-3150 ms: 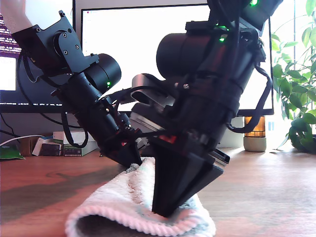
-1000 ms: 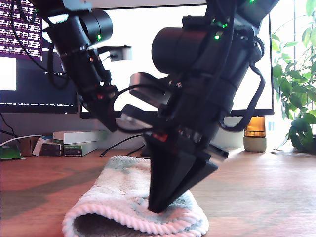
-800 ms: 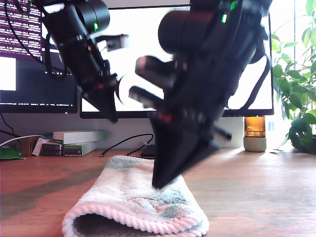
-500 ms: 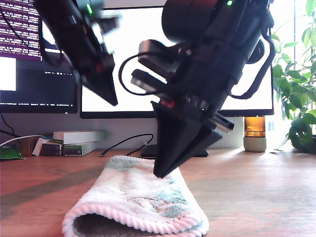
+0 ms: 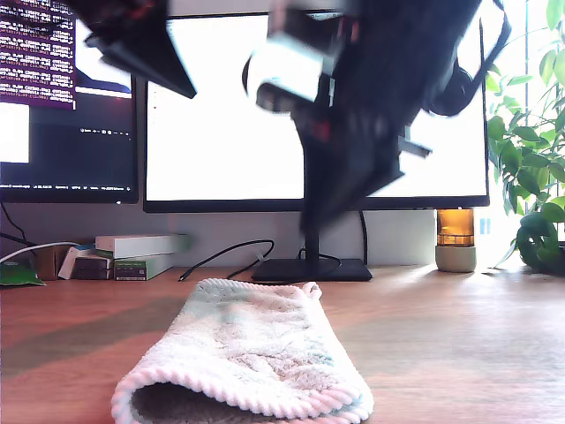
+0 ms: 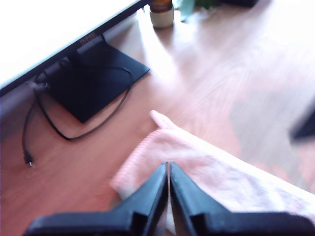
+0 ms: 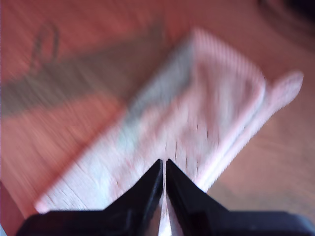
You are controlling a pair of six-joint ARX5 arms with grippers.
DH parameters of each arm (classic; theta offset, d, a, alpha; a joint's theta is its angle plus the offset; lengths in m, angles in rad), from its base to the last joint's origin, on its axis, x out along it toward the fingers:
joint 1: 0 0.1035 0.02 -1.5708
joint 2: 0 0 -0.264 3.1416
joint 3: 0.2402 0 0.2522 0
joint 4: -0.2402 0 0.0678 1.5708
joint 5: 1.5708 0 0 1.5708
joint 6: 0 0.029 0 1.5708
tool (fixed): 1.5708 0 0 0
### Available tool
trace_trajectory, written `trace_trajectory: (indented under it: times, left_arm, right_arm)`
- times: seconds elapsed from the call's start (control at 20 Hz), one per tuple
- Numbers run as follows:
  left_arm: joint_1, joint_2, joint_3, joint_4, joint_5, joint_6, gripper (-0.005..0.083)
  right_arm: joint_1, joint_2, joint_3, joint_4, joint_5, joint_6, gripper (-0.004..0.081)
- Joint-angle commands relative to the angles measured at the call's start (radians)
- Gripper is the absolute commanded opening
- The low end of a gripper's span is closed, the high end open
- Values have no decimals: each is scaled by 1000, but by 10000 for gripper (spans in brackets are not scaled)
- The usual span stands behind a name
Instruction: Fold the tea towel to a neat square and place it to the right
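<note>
The tea towel [image 5: 256, 344] lies on the wooden table [image 5: 459, 353] as a long folded strip, its looped ribbed edge toward the exterior camera and one corner poking up at the far end. Both arms hang raised above it, touching nothing. My first gripper [image 6: 168, 166] is shut and empty over the far end of the towel [image 6: 221, 172]; in the exterior view it shows as the gripper [image 5: 177, 84] at the upper left. Blurred by motion, my second gripper [image 7: 164, 162] is shut and empty high over the towel [image 7: 197, 113]; its tip [image 5: 322, 221] shows in the exterior view's middle.
Two monitors stand along the back, one on a black base [image 5: 309, 268] with a loose cable [image 5: 216, 256]. A candle jar [image 5: 455, 243] and a leafy plant [image 5: 534, 177] are at the exterior view's right. Small boxes [image 5: 132, 256] sit at its back left.
Both grippers have lifted off the towel and risen well above it. The towel stays flat on the table, freed, with its far end now in view.
</note>
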Motion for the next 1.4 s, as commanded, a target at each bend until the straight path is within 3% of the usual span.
trace_trajectory:
  times: [0.0, 0.35, 0.5, 0.6, 0.75, 0.85, 0.95, 1.15, 1.35]
  left_arm:
    - [-11, -101, -61, 38, 10, -23, -22]
    - [-55, -375, -262, 39, 2, -56, -22]
    - [-114, -444, -298, -42, -26, -54, -22]
    - [-180, -459, -298, -113, -26, -21, -22]
    - [-311, -450, -298, -225, -32, 69, -22]
    - [-394, -413, -298, -275, -90, 150, -22]
    - [-456, -358, -298, -285, -156, 192, -21]
    - [-501, -233, -298, -283, -240, 272, 110]
    - [-501, -127, -298, -275, -257, 355, 180]
  right_arm:
    - [8, -57, -75, 31, 13, -4, -11]
    - [17, -340, -335, 167, 24, -10, -11]
    - [52, -455, -424, 144, 21, -63, -11]
    - [90, -492, -434, 54, 8, -160, -11]
    - [136, -475, -434, -74, -13, -307, -10]
    - [159, -437, -434, -73, -52, -445, -10]
    - [172, -394, -434, -52, -66, -555, 44]
    - [174, -304, -434, -5, -81, -815, 298]
    - [174, -198, -434, 35, -79, -929, 338]
